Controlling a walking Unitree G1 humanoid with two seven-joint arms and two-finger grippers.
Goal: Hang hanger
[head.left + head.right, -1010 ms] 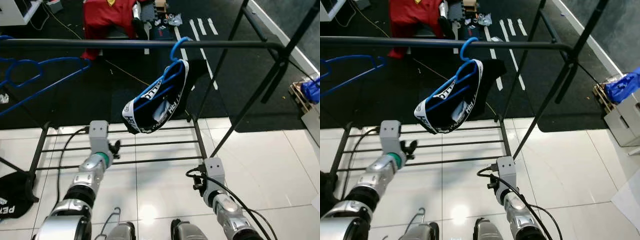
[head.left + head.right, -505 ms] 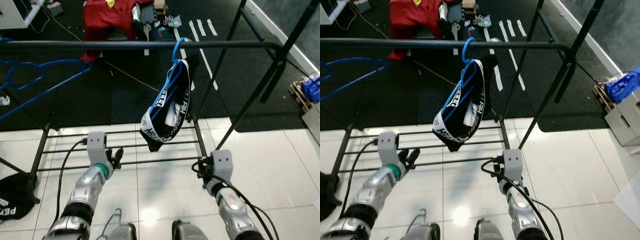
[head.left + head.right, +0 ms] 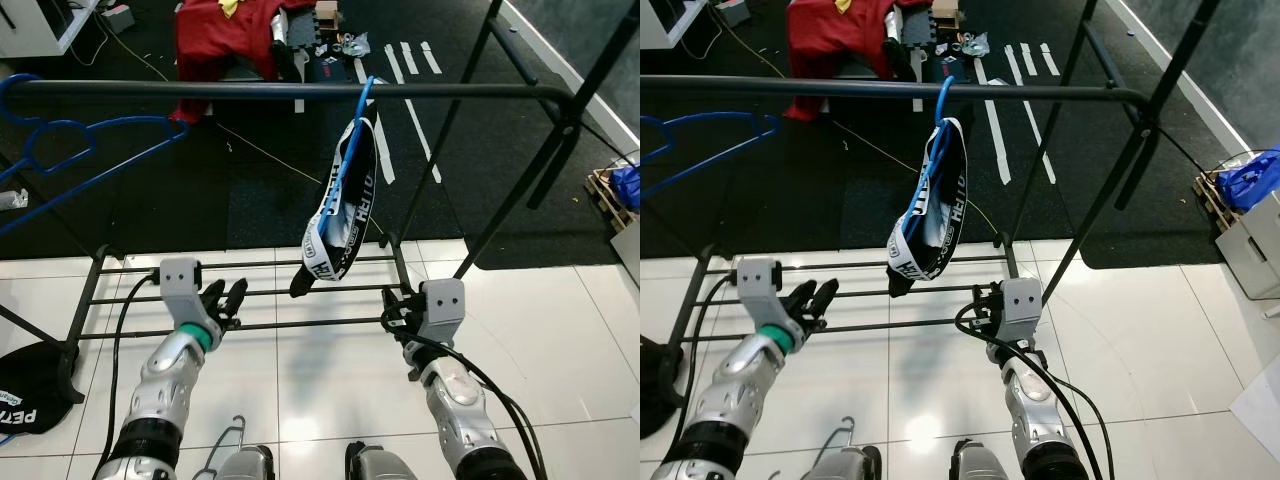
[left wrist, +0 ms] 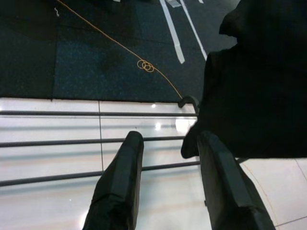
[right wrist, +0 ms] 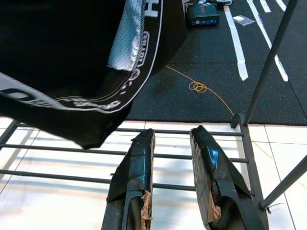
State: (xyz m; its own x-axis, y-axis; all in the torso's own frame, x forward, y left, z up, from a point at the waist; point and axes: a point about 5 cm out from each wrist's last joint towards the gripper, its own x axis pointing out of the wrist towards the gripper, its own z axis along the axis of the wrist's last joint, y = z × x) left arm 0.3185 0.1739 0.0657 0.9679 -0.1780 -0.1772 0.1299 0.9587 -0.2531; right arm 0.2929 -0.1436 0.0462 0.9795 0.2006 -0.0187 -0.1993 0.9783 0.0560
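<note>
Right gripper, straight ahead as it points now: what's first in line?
Probably the low rack bars beyond the right gripper; the hanging black garment sits off to one side. Depth unclear.

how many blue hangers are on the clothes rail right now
2. One blue hanger carrying the black garment hangs mid-rail; an empty blue hanger hangs at the robot's left end. More may hang beyond the picture's left edge.

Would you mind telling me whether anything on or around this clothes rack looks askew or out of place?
The blue plastic hanger carrying the black garment with white lettered band hangs turned nearly edge-on from the black metal rail, the garment bunched rather than spread. An empty wire hanger lies on the white tiled floor by the robot's feet.
</note>
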